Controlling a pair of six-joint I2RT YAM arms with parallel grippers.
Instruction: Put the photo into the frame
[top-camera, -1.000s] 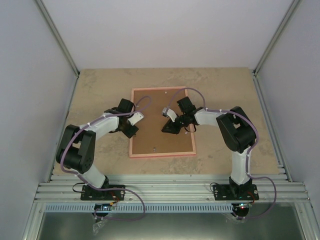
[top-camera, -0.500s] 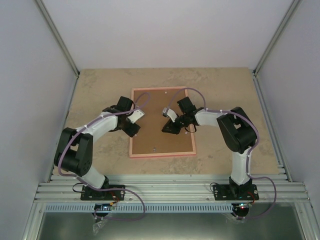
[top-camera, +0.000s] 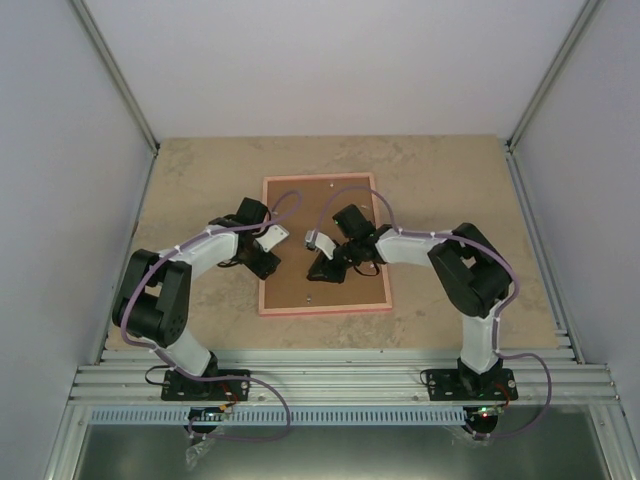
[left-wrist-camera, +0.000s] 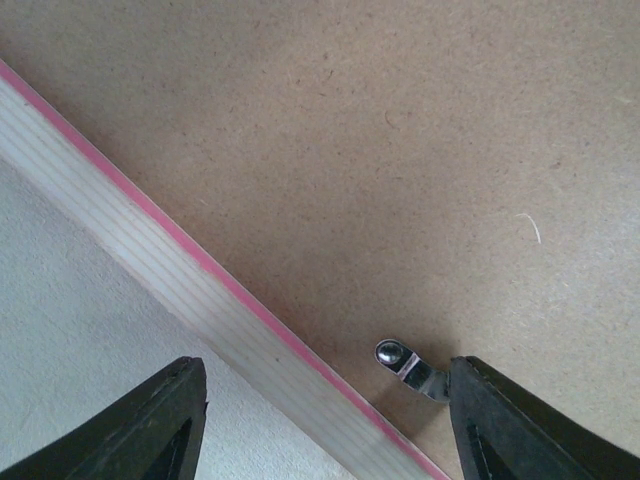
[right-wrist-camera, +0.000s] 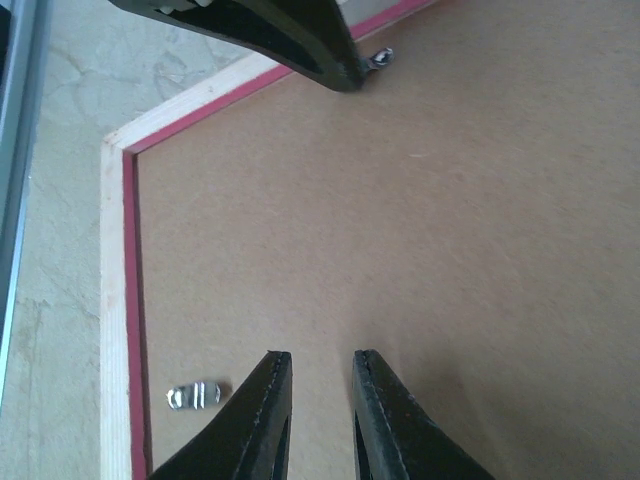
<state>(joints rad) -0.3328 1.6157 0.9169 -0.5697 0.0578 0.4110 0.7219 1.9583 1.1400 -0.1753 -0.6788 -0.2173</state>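
Note:
The frame (top-camera: 325, 306) lies face down on the table, its pale wood back and pink inner lip (left-wrist-camera: 150, 270) showing. A brown backing board (top-camera: 320, 205) fills it. The photo is hidden from every view. My left gripper (top-camera: 262, 262) is at the frame's left rail and stands open (left-wrist-camera: 320, 375), straddling the rail. Its right finger (left-wrist-camera: 520, 420) touches a small metal clip (left-wrist-camera: 408, 363) on the board. My right gripper (top-camera: 318, 272) hovers low over the board's near-left part (right-wrist-camera: 400, 220). Its jaws (right-wrist-camera: 320, 358) are open by a narrow gap with nothing between them.
A second metal clip (right-wrist-camera: 197, 395) lies on the board near the frame's near rail (right-wrist-camera: 115, 300), on the near side of my right fingers. The left gripper's finger (right-wrist-camera: 270, 30) crosses the top of the right wrist view. Beige stone-pattern tabletop (top-camera: 200, 180) surrounds the frame; white walls enclose it.
My right gripper has slid left across the backing board toward the left gripper. The left gripper has stayed at the left rail and opened wider.

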